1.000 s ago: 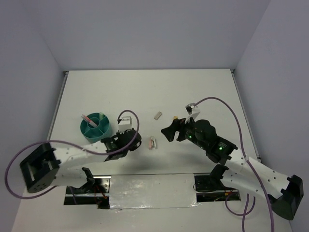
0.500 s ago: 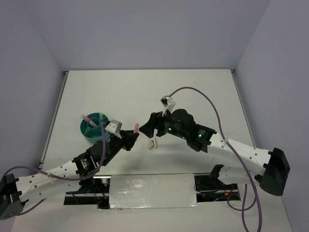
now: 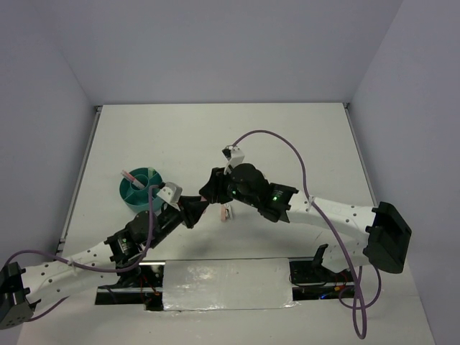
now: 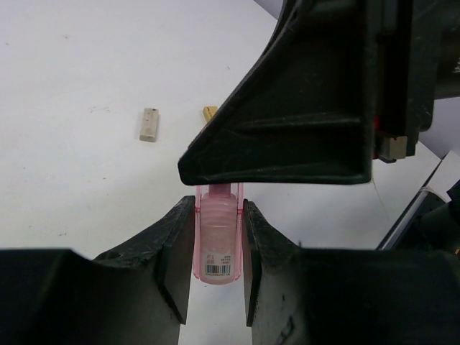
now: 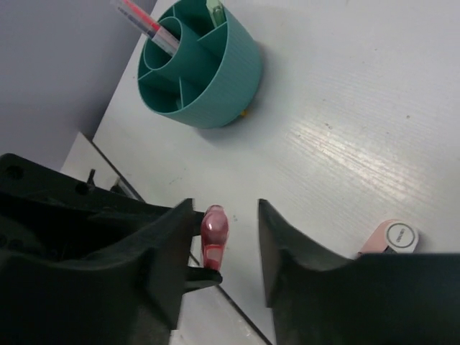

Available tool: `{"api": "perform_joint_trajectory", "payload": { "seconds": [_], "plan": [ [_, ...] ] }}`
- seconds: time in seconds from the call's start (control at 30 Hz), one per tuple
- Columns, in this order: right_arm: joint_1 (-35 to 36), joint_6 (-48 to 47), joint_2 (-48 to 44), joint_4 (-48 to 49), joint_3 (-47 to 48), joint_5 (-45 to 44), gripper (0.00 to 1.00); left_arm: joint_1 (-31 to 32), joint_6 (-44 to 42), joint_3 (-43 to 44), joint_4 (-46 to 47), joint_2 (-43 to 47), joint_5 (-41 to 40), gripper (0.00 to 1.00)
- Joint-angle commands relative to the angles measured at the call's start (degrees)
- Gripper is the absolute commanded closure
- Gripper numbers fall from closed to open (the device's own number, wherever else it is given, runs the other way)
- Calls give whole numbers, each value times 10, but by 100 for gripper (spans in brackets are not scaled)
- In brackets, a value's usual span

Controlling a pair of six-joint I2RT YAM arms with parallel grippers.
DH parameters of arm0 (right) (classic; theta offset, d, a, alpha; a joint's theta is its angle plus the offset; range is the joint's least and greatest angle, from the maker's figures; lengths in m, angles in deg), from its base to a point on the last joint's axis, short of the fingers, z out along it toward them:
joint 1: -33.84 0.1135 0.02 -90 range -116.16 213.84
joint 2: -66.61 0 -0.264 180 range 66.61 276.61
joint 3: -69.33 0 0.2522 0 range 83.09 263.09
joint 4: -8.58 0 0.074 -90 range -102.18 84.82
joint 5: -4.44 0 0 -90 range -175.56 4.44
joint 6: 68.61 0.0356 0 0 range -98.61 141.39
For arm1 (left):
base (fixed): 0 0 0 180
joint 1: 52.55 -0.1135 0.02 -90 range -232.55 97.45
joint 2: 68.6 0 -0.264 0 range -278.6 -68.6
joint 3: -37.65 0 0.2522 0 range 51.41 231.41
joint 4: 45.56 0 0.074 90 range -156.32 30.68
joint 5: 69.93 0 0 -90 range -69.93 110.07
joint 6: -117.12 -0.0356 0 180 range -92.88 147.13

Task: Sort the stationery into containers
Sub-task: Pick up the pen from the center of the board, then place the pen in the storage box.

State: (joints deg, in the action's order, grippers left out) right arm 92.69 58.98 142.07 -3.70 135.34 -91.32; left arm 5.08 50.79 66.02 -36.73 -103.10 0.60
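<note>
My left gripper point(image 4: 218, 251) is shut on the pink stick point(image 4: 218, 241), which hangs above the table with its barcode end toward the camera. My right gripper point(image 5: 226, 244) is open around the stick's point(image 5: 214, 233) far tip. The stick lies close against one finger point(image 5: 169, 244), with a gap to the other. From above, both grippers meet at mid-table point(image 3: 207, 201). The teal organizer point(image 3: 141, 188) holds a pink pen point(image 5: 144, 20) and a mint-green tube point(image 5: 214, 11). The pink-white clip point(image 3: 227, 212) lies on the table beside the grippers.
A grey block point(image 4: 149, 124) and a tan nub point(image 4: 209, 113) lie on the white table beyond the grippers. The right arm's purple cable point(image 3: 287, 144) loops over the table's middle. A shiny strip point(image 3: 223, 280) runs along the near edge between the arm bases.
The right arm has swung toward mid-table. The left gripper carried the pink stick up and right; the right gripper moved left over its tip and narrowed its jaws.
</note>
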Motion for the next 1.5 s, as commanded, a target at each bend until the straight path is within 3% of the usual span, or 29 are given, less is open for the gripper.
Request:
{"api": "perform_joint_trajectory", "payload": {
  "seconds": [0.0,0.03,0.07,0.13,0.2,0.23,0.27,0.3,0.33,0.37,0.4,0.47,0.5,0.53,0.57,0.6,0.63,0.67,0.8,0.87,0.97,1.13,1.47],
  "plan": [
    [4,0,5,27,35,-23,57,3,-14,-5,52,9,11,100],
    [4,-1,6,27,35,-19,62,3,-14,-4,51,11,8,100],
    [5,-1,6,30,34,-15,77,4,-14,-3,49,10,7,100],
    [4,1,5,34,28,-2,94,3,-12,4,41,8,-7,100],
    [4,-3,-1,48,17,8,100,3,-6,16,18,6,-26,90],
    [3,-10,-5,70,13,22,100,3,-5,35,5,3,-32,80],
    [4,-21,-7,83,8,32,100,4,0,50,-39,1,-43,32],
    [4,-55,-8,98,7,40,100,3,21,66,-73,0,-59,4],
    [4,-73,-8,126,5,49,100,3,37,114,-116,-6,-108,1],
    [0,-93,-6,140,5,52,100,3,58,145,-168,-11,-139,1],
    [-14,-128,-4,156,4,55,100,3,105,216,-299,-24,-193,1],
    [-34,-161,15,219,7,107,100,3,204,296,-452,-42,-246,1],
    [-57,-183,27,234,14,120,100,3,236,334,-605,-52,-270,1],
    [-67,-190,62,251,28,134,100,3,273,409,-681,-70,-316,1],
    [-76,-202,86,259,63,172,100,4,313,446,-759,-77,-343,1],
    [-83,-221,110,264,84,189,100,3,409,477,-834,-82,-371,1],
    [-87,-230,163,266,111,206,100,3,449,526,-955,-83,-395,1],
    [-88,-238,193,267,163,224,100,3,474,540,-995,-77,-437,1],
    [-85,-239,315,299,278,318,100,2,446,529,-991,7,-494,1],
    [-81,-240,368,310,335,315,100,2,356,497,-908,46,-515,1],
    [-74,-250,429,293,412,310,100,2,233,443,-770,115,-484,1],
    [-59,-297,500,239,507,296,100,2,251,421,-784,145,-461,1],
    [-41,-320,567,172,588,272,100,-12,260,429,-807,72,-433,1]
  ]
}}
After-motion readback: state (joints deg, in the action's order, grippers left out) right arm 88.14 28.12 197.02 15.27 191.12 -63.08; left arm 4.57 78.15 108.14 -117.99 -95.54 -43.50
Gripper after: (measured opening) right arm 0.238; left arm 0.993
